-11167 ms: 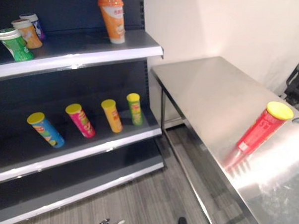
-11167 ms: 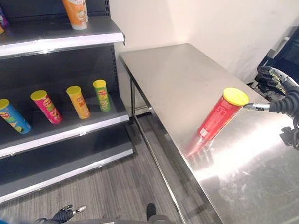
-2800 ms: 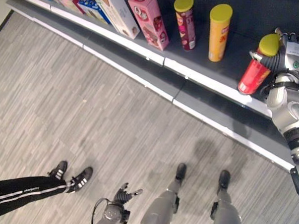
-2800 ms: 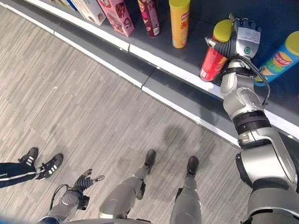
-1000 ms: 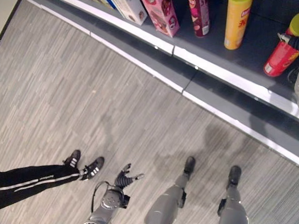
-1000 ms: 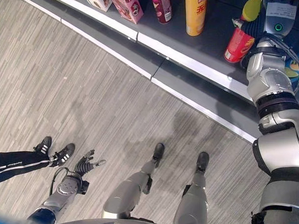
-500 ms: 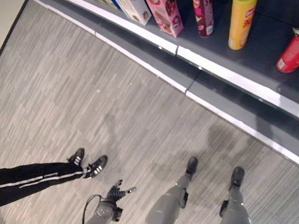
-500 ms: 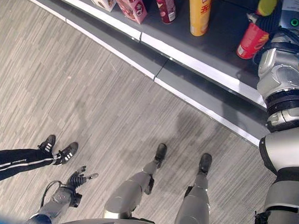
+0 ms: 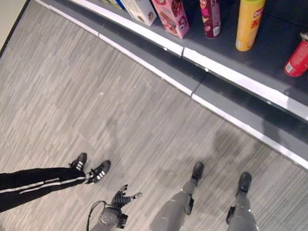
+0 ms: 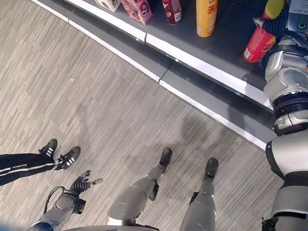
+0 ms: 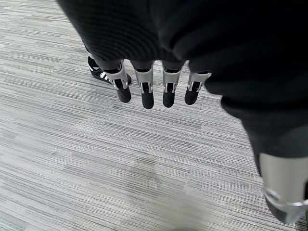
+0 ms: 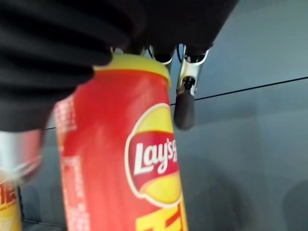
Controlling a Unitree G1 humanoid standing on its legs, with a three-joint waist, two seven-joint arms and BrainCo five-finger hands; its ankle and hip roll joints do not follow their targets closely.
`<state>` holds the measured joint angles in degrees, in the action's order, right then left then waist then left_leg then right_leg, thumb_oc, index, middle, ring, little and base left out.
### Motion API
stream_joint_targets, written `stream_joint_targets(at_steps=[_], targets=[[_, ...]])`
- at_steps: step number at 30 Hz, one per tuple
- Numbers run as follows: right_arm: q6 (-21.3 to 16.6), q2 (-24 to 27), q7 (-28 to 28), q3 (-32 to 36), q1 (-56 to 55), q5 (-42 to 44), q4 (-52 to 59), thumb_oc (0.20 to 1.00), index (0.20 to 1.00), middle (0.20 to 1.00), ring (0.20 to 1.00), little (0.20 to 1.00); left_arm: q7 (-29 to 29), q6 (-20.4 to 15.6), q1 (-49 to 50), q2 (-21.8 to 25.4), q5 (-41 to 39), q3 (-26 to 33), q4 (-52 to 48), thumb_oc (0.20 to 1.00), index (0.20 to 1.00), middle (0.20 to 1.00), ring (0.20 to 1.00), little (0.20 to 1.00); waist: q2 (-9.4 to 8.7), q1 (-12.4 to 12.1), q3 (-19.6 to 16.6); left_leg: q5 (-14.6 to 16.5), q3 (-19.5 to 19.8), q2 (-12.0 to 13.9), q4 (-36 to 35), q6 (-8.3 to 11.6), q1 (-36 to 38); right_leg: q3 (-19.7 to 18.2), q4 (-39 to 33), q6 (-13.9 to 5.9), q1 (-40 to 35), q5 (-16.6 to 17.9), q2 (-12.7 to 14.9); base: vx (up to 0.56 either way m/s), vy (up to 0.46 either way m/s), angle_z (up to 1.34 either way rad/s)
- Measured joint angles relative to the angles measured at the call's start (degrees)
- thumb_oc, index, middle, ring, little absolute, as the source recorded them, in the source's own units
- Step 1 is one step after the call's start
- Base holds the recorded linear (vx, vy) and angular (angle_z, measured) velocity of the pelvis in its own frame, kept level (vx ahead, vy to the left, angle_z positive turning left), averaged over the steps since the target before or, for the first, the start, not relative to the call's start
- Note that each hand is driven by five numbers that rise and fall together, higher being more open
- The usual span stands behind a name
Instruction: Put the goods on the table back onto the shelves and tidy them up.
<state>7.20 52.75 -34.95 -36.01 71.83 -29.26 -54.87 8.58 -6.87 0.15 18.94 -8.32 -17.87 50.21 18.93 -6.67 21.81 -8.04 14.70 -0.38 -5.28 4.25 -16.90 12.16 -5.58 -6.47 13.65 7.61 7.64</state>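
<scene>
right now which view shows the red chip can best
The right wrist view: the red chip can fills it from close, yellow lid up among the right hand fingers. The right eye view shows it small on the shelf, upright beside that hand. The left eye view catches it at the frame's right edge.

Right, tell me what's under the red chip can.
The red chip can stands upright on the dark shelf board, beside the yellow can. The right hand is at its yellow lid; whether its base sits flat is hidden.
</scene>
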Motion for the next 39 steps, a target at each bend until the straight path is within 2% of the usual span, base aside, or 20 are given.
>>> stream_joint_targets(at_steps=[8,13,15,20,25,26,27,28,29,30,31,32,33,36,37,39], targets=[[0.0,-0.1,0.1,-0.4,0.0,0.0,0.0,1.0,1.0,1.0,1.0,1.0,0.1,0.0,-0.4,-0.1,0.0,-0.4,0.1,1.0,1.0,1.0,1.0,1.0,-0.37,0.1,-0.1,-0.1,0.0,0.0,0.0,-0.07,0.1,0.1,0.0,0.02,-0.2,0.2,0.0,0.0,0.0,0.0],[0.1,-0.5,0.0,0.3,-0.3,0.1,2.6,1.0,1.0,1.0,1.0,1.0,0.2,0.3,-1.1,-0.2,0.0,-0.5,0.2,1.0,1.0,1.0,1.0,1.0,-1.66,0.4,-0.4,-0.1,0.0,0.0,0.0,-0.08,0.3,0.1,0.0,0.01,-0.3,0.2,0.0,0.0,0.0,0.0],[0.2,-0.4,-0.7,2.5,-1.1,0.1,7.1,1.0,1.0,1.0,1.0,1.0,0.2,0.9,-1.9,-0.2,0.0,-0.4,0.2,1.0,1.0,1.0,1.0,1.0,-2.29,0.7,-0.6,-0.1,0.0,0.0,0.0,-0.08,0.3,0.1,0.0,0.01,-0.3,0.2,0.0,0.0,0.0,0.0],[0.7,-0.5,-3.5,10.1,-7.0,-0.2,19.9,1.0,1.0,1.0,1.0,1.0,0.3,1.4,-4.2,-0.3,0.2,0.1,0.3,1.0,1.0,1.0,1.0,1.0,-5.28,2.4,-1.5,0.0,-0.4,-0.1,0.0,-0.06,1.1,-0.4,0.0,0.0,-1.0,0.3,0.1,0.0,0.02,-0.02],[-0.1,-1.1,-3.6,20.1,-22.5,-2.2,38.2,1.0,1.0,1.0,1.0,1.0,0.4,2.5,-5.4,-0.5,0.7,2.8,2.2,1.0,1.0,1.0,1.0,1.0,-8.19,4.4,-1.9,0.0,-1.6,-0.1,0.0,-0.01,1.8,-1.7,0.0,0.03,-1.1,0.6,0.1,0.01,0.019,-0.13],[-1.9,-3.3,-0.7,23.5,-30.9,1.1,45.3,1.0,1.0,1.0,1.0,1.0,0.6,3.0,-5.9,-1.0,1.2,2.9,2.5,1.0,1.0,1.0,1.0,1.0,-9.53,6.1,-1.9,0.2,-2.4,0.1,0.0,0.28,2.2,-2.3,0.0,-0.07,-1.1,0.7,0.0,0.01,-0.01,-0.27],[-5.4,-7.2,2.3,27.2,-40.3,5.9,53.9,1.0,1.0,1.0,1.0,1.0,0.6,3.6,-5.6,-1.3,2.4,4.7,3.2,1.0,1.0,1.0,1.0,1.0,-10.87,6.7,-2.3,0.3,-3.1,0.4,0.0,0.41,2.3,-2.6,0.0,0.01,-1.1,0.7,-0.2,0.03,-0.014,-0.17],[-5.4,-7.2,2.3,27.2,-40.3,5.9,53.9,1.0,1.0,1.0,1.0,1.0,0.6,3.6,-5.6,-1.3,2.4,4.7,3.2,1.0,1.0,1.0,1.0,1.0,-10.87,6.7,-2.3,0.3,-3.1,0.4,0.0,0.41,2.3,-2.6,0.0,0.01,-1.1,0.7,-0.2,0.01,0.001,-0.23],[-11.4,-9.6,9.0,26.2,-49.4,14.5,57.6,1.0,1.0,1.0,1.0,1.0,0.1,4.1,-6.0,-1.4,3.6,5.0,4.5,1.0,1.0,1.0,1.0,1.0,-12.79,8.5,-2.1,0.6,-4.1,0.7,0.0,0.67,3.0,-3.5,0.0,0.28,-1.3,0.9,-0.4,0.07,-0.006,-0.16],[-14.0,-12.7,14.6,29.5,-56.4,23.5,58.8,1.0,1.0,1.0,1.0,1.0,-0.4,4.5,-6.4,-1.7,4.9,5.4,5.0,1.0,1.0,1.0,1.0,1.0,-13.08,8.2,-2.0,0.6,-4.2,0.8,-0.1,0.73,3.7,-3.4,0.0,0.31,-2.1,1.0,-0.2,0.05,-0.006,-0.2],[-15.0,-14.2,18.1,29.7,-60.6,28.8,58.5,1.0,1.0,1.0,1.0,1.0,-0.7,4.6,-6.8,-1.9,5.5,5.4,5.6,1.0,1.0,1.0,1.0,1.0,-13.91,9.2,-2.1,1.1,-4.6,0.9,0.0,1.32,4.3,-3.8,0.0,0.27,-2.6,1.0,-0.4,0.09,-0.005,-0.05],[-15.6,-16.2,22.7,31.1,-64.2,34.8,58.4,1.0,1.0,1.0,1.0,1.0,-1.5,4.8,-6.8,-2.1,6.7,6.5,6.7,1.0,1.0,1.0,1.0,1.0,-14.36,9.5,-2.1,1.4,-4.7,1.0,-0.1,1.34,5.1,-3.8,0.0,0.23,-3.4,0.8,-0.3,0.05,0.009,-0.19],[-15.7,-18.4,30.2,29.3,-70.2,44.5,57.9,1.0,1.0,1.0,1.0,1.0,-2.6,5.0,-5.6,-2.0,7.9,8.1,7.8,1.0,1.0,1.0,1.0,1.0,-15.69,10.1,-2.7,2.1,-5.5,1.3,-0.4,1.32,6.1,-4.6,0.0,-0.05,-4.1,0.0,-0.4,0.08,0.011,-0.28],[-15.6,-18.9,39.6,26.9,-76.2,54.6,57.3,1.0,1.0,1.0,1.0,1.0,-4.0,5.1,-4.0,-2.0,9.6,9.2,8.7,1.0,1.0,1.0,1.0,1.0,-17.08,11.9,-3.5,2.5,-7.0,1.5,-0.4,0.9,7.2,-5.7,0.0,0.28,-4.4,0.0,-0.5,0.08,0.016,-0.27],[-14.0,-17.6,46.4,22.8,-79.5,59.6,54.1,1.0,1.0,1.0,1.0,1.0,-5.4,5.0,-2.7,-1.9,9.7,9.3,8.8,1.0,1.0,1.0,1.0,1.0,-18.23,12.4,-5.1,2.9,-7.9,1.8,-0.4,0.59,8.5,-6.5,0.0,0.32,-5.3,-0.1,-0.7,0.08,0.008,-0.23],[-11.3,-16.0,51.2,20.1,-82.9,60.8,51.9,1.0,1.0,1.0,1.0,1.0,-6.4,4.6,-0.8,-1.9,9.7,9.2,8.5,1.0,1.0,1.0,1.0,1.0,-18.78,12.5,-8.2,3.3,-8.2,1.9,-0.4,0.16,8.6,-6.8,-0.1,0.27,-5.6,-0.3,-0.9,0.08,0.015,-0.15]])
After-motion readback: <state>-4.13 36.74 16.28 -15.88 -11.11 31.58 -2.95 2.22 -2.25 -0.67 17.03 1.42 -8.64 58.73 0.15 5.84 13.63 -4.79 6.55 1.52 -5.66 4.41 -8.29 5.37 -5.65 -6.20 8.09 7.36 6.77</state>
